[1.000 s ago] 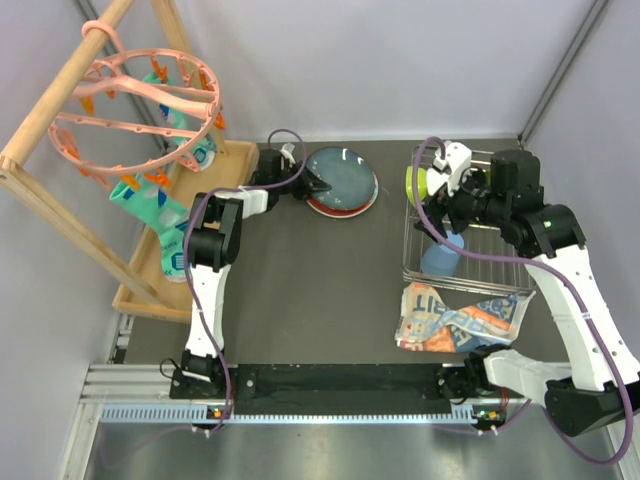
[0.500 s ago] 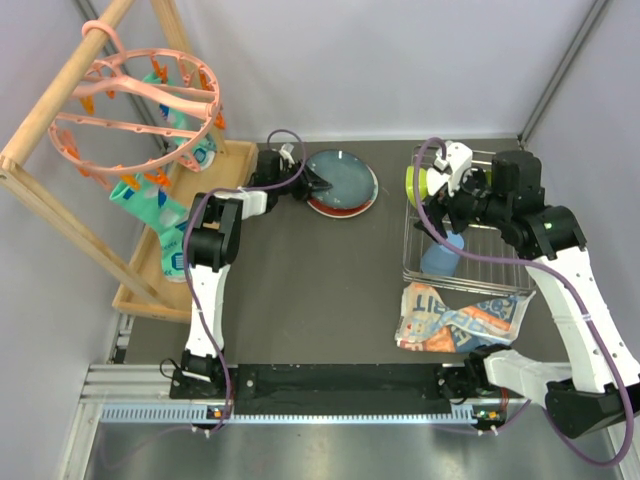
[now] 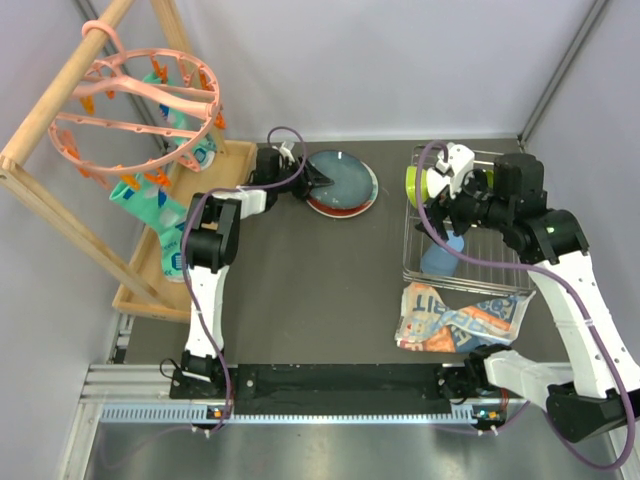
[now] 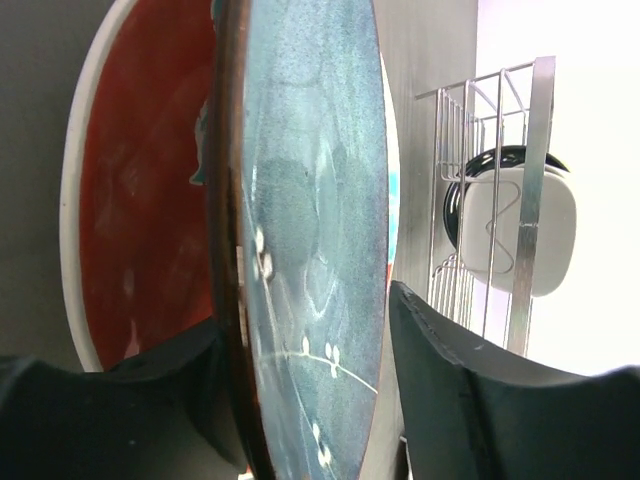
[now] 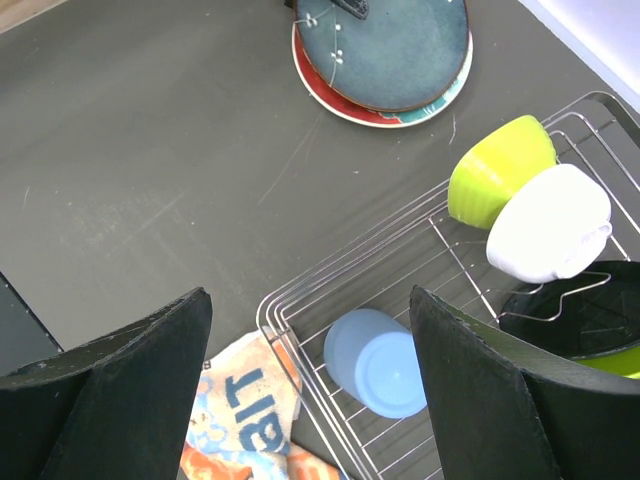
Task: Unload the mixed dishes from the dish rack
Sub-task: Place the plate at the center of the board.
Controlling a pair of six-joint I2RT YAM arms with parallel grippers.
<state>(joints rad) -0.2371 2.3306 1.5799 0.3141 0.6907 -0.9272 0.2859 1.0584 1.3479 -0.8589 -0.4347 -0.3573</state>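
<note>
The dark teal speckled plate (image 3: pixel 343 177) lies on the pink-rimmed plate (image 3: pixel 338 207) at the back centre of the table. My left gripper (image 3: pixel 318 180) is open with its jaws astride the teal plate's (image 4: pixel 310 200) left rim, one finger between the two plates. The wire dish rack (image 3: pixel 500 285) stands at the right. It holds a light blue cup (image 5: pixel 385 365) on its side, a lime-green bowl (image 5: pixel 500 170), a small white bowl (image 5: pixel 548 222) and a dark piece (image 5: pixel 575 310). My right gripper (image 5: pixel 310 295) is open and empty, hovering above the blue cup.
A printed orange-blue-white packet (image 3: pixel 455 320) lies against the rack's near side. A wooden frame with a pink ring of clips (image 3: pixel 140 100) holding socks stands at the far left over a wooden tray (image 3: pixel 140 295). Grey walls close the back and right.
My right arm has shifted very slightly above the rack. The left gripper has opened and the plates look unchanged.
</note>
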